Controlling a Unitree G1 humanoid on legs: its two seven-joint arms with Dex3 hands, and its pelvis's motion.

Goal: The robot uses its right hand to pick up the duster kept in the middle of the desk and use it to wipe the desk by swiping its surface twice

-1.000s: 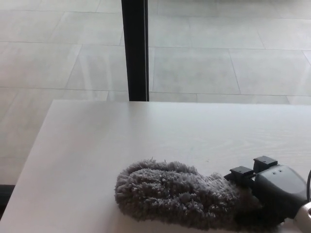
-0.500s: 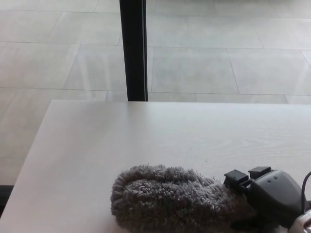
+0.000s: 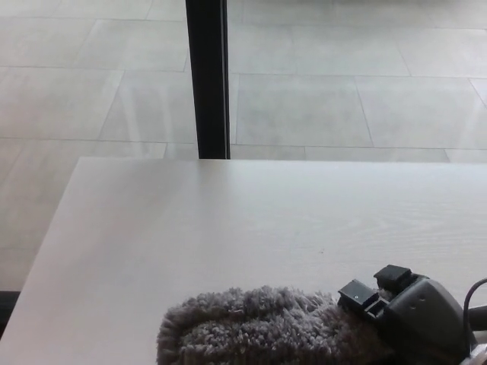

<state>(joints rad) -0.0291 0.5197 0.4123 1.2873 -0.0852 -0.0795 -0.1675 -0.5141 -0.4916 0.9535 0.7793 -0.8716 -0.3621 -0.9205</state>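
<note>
Since a second ago the duster (image 3: 259,328) has slid toward the near-left of the tabletop (image 3: 228,220): it now sits lower in the head view, its fluffy tip reaches further left, and more of it is cut off by the bottom edge. The right robot hand (image 3: 407,313) went along with it, dropping down and a touch left. The camera looks to have shifted a little too, so don't read all of that as real travel.

Here's the relation you care about: the duster lies directly left of the right robot hand, touching it, with its long axis running left-right along the near edge. The robot hand sits at the right end of the fluff, the handle end I'd guess, though the handle itself is buried. The knuckles rest on that end and it looks clamped on the duster, but you can't actually see the fingers wrapped around anything, so treat the grip as my read.

The right robot hand is the only one near it; the left isn't in view at all.

Counts: one duster, one robot hand showing, one tabletop. One dark post (image 3: 207,76) stands past the far edge, with pale floor tiles (image 3: 342,99) behind.

My take is you're mid-swipe, heading left.
</note>
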